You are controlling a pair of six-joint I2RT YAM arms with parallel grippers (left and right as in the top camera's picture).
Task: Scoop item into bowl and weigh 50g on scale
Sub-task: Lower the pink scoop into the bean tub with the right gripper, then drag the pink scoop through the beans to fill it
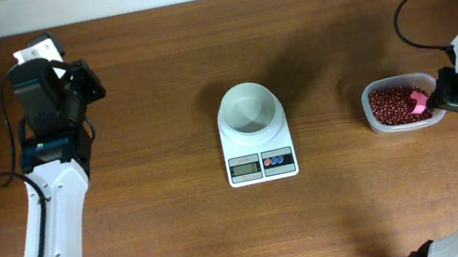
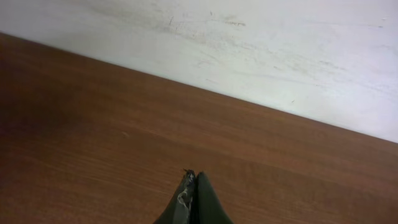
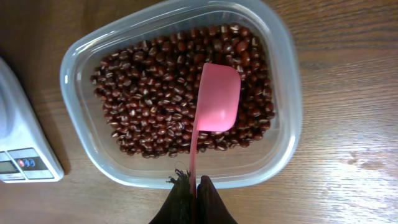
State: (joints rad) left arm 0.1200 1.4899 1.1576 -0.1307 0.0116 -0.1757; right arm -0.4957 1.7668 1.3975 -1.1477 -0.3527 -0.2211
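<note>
At right edge: scoop gripped

Near the right edge, the right gripper (image 3: pixel 189 190) is clamped on the pink scoop (image 3: pixel 217 99) handle, over beans (image 3: pixel 143 106) in the clear tub (image 3: pixel 289 124). Midway between the side edges, the bowl (image 1: pixel 249 108) sits on the scale (image 1: pixel 261 165). At the far-left corner, the left gripper (image 2: pixel 193 196) has its fingers together

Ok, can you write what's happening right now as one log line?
right tool: shut on pink scoop | scoop: empty, over beans in tub | bowl: empty, on scale | left tool: shut, holding nothing

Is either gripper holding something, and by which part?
The right gripper holds the pink scoop by its handle end; the left gripper, shut, holds nothing.
</note>
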